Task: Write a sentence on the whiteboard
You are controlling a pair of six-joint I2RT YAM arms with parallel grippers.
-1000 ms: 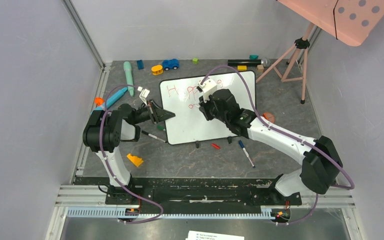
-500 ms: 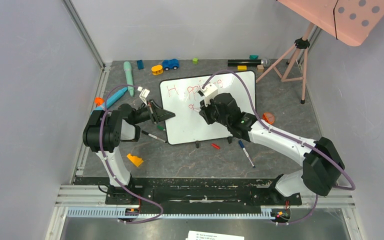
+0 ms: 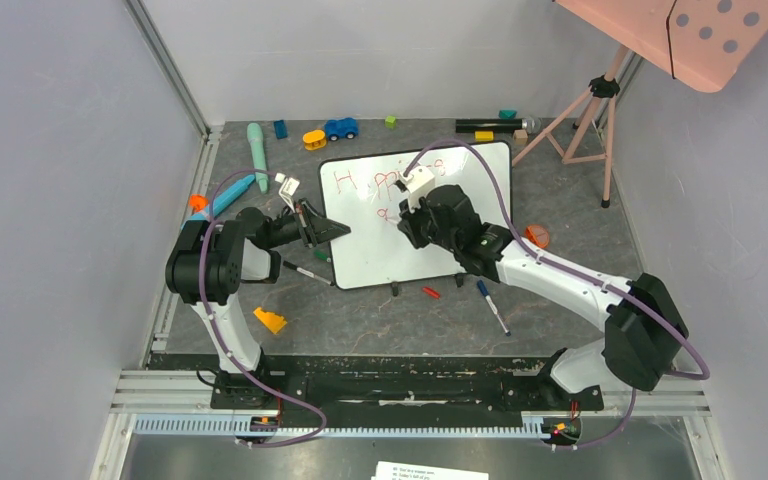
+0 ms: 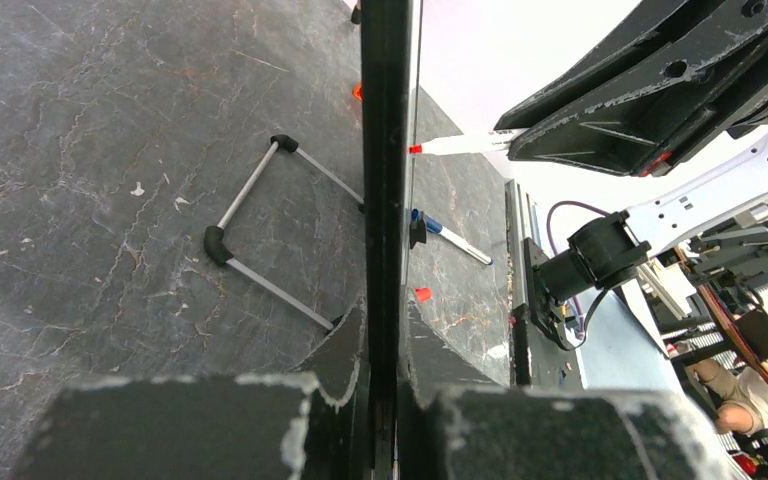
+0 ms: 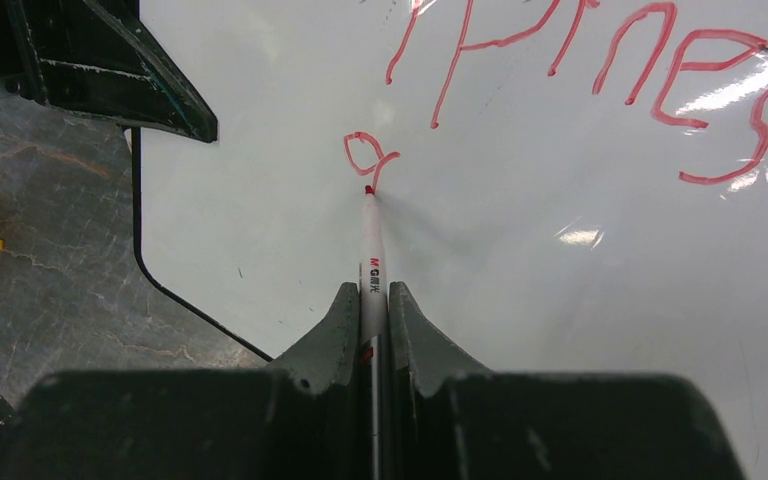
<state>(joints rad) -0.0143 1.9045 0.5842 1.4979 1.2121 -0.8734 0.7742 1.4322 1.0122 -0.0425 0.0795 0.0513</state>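
The whiteboard lies propped at mid-table. My left gripper is shut on its left rim; in the left wrist view the black rim runs straight between my jaws. My right gripper is shut on a white marker with a red tip, and that tip touches the board. The sentence shows as red letters, roughly "H ppines", in the top line. Below them stand a small "o" and a short stroke that ends at the marker tip. From above, the right wrist covers part of the writing.
Near the board's front edge lie a black marker, a blue marker and a red cap. A yellow block sits front left. Toys line the back. A pink tripod with a dotted panel stands back right.
My right wrist has shifted slightly toward the near side with the marker on the board. The left arm and the board have not moved.
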